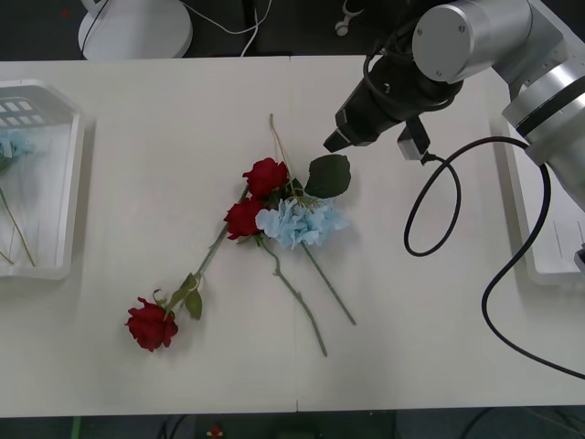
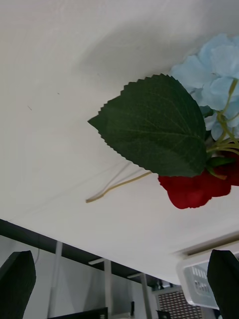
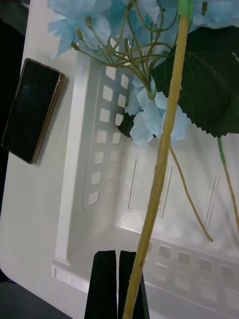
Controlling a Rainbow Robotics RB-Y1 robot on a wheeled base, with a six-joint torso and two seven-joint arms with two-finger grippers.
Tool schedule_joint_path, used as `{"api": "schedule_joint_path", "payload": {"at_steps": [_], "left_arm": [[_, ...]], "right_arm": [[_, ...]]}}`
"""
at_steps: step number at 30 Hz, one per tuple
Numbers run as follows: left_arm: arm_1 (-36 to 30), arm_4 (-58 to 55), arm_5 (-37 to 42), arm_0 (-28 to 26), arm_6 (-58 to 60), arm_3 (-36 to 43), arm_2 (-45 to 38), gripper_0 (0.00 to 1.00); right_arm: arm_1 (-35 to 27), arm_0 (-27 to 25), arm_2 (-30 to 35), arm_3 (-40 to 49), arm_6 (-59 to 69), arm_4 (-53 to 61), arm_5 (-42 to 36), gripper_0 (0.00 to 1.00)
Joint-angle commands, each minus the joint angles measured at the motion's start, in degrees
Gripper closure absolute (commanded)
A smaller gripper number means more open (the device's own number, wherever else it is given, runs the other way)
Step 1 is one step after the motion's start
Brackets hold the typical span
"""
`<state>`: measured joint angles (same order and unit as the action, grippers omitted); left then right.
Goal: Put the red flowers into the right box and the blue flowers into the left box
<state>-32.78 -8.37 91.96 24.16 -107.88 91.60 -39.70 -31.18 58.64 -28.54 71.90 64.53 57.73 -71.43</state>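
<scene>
- Right gripper [image 1: 335, 142]: mine, fingers spread and empty, poised over the tangle at mid-worktop [image 1: 439, 338] — two red flowers [image 1: 265, 176] pressed against one blue flower [image 1: 302, 222], a third rose lying apart nearer me.
- Risk: the broad leaf [image 2: 154, 124] lies beside the nearest rose; closing there could lift the blue stem too.
- Left gripper [image 3: 118, 284]: fingers closed on a blue stem [image 3: 167, 144] over the left box [image 3: 92, 149].
- Room: open worktop toward the right box [image 1: 539, 247]; its rim is the obstacle.
</scene>
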Motion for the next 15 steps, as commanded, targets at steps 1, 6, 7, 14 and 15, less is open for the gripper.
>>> {"api": "schedule_joint_path", "payload": {"at_steps": [1, 6, 7, 14, 15], "left_arm": [[-1.7, 0.5, -1.8, -3.2, 3.1, 0.2, 0.2, 1.0], [-0.7, -0.2, -7.1, -5.9, 3.2, -2.0, 0.7, 1.0], [-0.4, -0.5, -8.5, -6.3, 3.3, -3.0, 0.9, 1.0], [-0.4, -2.5, -11.9, -7.1, 3.6, -6.5, 2.0, 1.0], [-0.4, -2.8, -12.0, -7.2, 3.7, -6.7, 2.1, 1.0]], "right_arm": [[3.7, 3.4, 0.2, -0.5, 4.1, -4.4, -1.4, 0.0], [8.4, 3.4, 0.2, -5.2, 4.2, -8.1, -0.3, 0.0], [9.8, 3.5, 0.2, -6.9, 4.1, -8.4, 1.0, 0.0], [15.5, 3.5, 0.2, -12.9, 4.2, -13.4, 4.7, 0.0], [16.1, 3.5, 0.2, -13.5, 4.1, -13.9, 5.1, 0.0]]}}
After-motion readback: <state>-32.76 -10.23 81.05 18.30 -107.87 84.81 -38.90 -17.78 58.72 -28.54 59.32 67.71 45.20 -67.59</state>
